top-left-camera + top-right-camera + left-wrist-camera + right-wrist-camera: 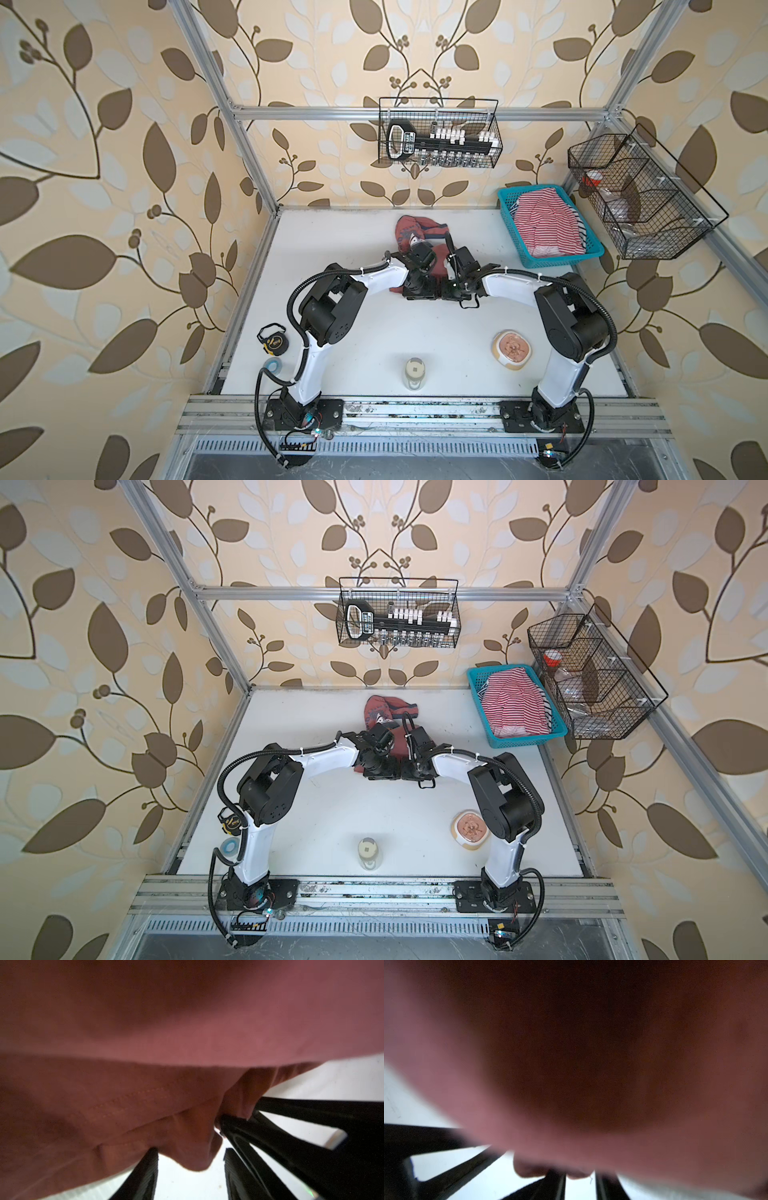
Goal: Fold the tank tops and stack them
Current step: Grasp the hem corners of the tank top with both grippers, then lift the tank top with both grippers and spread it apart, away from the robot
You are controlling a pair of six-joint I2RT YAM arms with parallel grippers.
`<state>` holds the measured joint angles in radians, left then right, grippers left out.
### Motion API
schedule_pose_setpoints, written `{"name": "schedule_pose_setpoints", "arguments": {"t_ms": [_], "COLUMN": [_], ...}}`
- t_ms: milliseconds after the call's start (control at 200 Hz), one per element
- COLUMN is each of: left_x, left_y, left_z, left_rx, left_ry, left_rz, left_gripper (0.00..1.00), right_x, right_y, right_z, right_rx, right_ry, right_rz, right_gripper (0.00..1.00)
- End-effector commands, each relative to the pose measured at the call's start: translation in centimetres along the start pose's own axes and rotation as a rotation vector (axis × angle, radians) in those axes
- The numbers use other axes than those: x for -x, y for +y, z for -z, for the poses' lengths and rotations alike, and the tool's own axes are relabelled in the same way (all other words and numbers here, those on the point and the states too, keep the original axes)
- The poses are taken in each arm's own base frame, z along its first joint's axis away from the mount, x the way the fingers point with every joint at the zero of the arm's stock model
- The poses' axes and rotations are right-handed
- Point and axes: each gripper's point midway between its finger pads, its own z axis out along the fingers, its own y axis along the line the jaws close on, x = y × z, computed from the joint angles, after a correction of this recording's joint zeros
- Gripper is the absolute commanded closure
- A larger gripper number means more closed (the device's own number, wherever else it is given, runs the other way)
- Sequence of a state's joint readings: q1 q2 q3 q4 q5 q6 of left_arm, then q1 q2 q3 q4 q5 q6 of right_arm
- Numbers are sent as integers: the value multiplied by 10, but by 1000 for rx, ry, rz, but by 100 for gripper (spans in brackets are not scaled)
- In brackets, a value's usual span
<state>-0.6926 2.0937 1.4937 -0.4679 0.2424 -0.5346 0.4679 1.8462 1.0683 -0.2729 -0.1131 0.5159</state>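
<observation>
The brick-red tank top point(415, 232) point(386, 710) lies bunched at the middle back of the white table, its near part hidden under both wrists. The striped tank top point(548, 226) sits heaped in a blue basket point(552, 259). My two grippers meet side by side at the red top's near edge. The left gripper point(191, 1150) point(419, 291) is open, with a loose fold of the red hem hanging between its fingers. The right gripper point(579, 1175) point(453, 291) is partly open, closing on the same hem, and in the left wrist view the cloth puckers at its fingertips point(226, 1123).
A glass jar point(415, 372) and a bowl point(512, 348) stand near the front of the table. A tape measure point(272, 338) and a tape roll point(272, 365) lie at the left edge. Wire baskets hang on the back wall point(440, 133) and the right wall point(640, 195).
</observation>
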Motion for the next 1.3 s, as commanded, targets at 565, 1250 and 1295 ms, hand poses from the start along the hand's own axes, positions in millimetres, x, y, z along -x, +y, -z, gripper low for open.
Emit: {"name": "schedule_pose_setpoints", "arguments": {"t_ms": [565,1250,1295], "left_x": [-35,-19,-9], "left_y": [111,206,207], "left_z": [53,215,231], "left_rx": [461,906,929], "left_ry": [82,-101,-151], "left_rz": [-115,-78,-64], "left_gripper": [100,100,100], "right_x": [10,47,56], "right_y": [-53,-123,-125], "right_z": [59,152,163], "right_rx": [-101,-90,-84], "right_ry": [-51,-260,-294], "right_rz": [-27,-147,-147], "right_gripper": [100,100,100]}}
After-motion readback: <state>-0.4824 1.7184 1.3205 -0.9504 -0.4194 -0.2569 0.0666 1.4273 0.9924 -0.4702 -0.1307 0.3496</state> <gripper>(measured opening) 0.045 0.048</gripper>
